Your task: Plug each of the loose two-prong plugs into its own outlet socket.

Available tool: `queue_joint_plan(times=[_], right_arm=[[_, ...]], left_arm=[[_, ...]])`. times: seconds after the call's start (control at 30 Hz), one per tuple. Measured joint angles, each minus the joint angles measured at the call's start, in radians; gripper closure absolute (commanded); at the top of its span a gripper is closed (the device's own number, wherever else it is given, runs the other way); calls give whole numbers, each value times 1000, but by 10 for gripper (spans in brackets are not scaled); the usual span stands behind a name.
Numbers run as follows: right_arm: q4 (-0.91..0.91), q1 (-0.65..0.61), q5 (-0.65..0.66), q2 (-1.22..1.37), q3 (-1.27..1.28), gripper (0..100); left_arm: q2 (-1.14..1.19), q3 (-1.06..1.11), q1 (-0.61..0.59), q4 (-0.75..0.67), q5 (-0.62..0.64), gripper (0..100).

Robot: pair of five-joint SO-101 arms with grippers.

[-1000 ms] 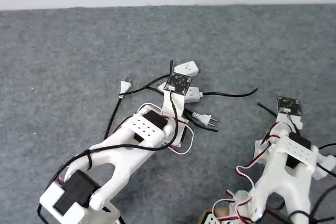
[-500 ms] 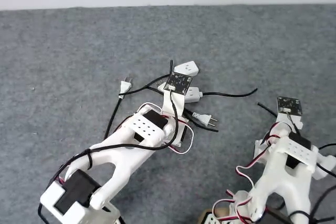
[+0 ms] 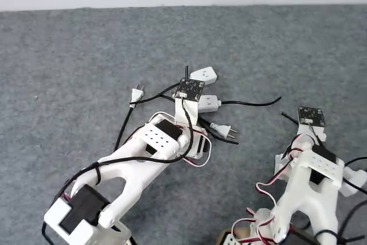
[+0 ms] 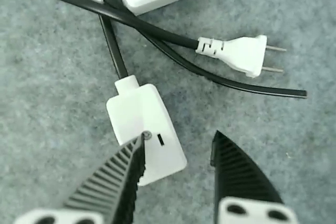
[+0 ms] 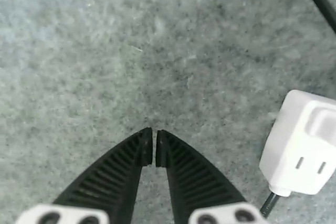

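Two-prong plug, white, lies flat on the grey worktop. Both prongs are bare and point away from its black cable. It is seated in no socket.

Second plug lies loose on the far side of the left arm, well apart from the first, with its prongs also free.

Near socket is a white block on a black lead. It rests between the first plug and the left gripper. The one slot visible on it is unoccupied.

The left gripper stands about half open and holds nothing. One fingertip overlaps the edge of the near socket, and the other is over bare worktop just beside the block. Contact with the block cannot be confirmed.

In the high view, the rear socket and the middle socket lie close together just beyond the left arm's wrist. A black lead runs off from the middle one.

The right gripper has its tips drawn together to a hairline gap with nothing between them. It is poised over bare worktop.

Right-hand socket, white, shows two unoccupied slots. It lies near that gripper but apart from it, with a dark lead leaving its end.
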Motion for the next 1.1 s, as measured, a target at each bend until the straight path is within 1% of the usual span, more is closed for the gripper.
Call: queue_joint_plan(times=[0.13,0.33,0.67,0.87,1.0,1.1], right_arm=[[0,-2,6,0,0,987],[-2,-2,8,0,0,987],[-2,-2,8,0,0,989],[-18,-2,8,0,0,990],[-18,-2,8,0,0,990],[-18,-2,8,0,0,990]], left_arm=[[0,0,-12,5,0,796],[0,2,-92,66,0,795],[0,2,-100,89,0,797],[0,2,-204,89,-2,799],[0,2,-221,120,-66,852],[0,2,-230,135,-92,872]])
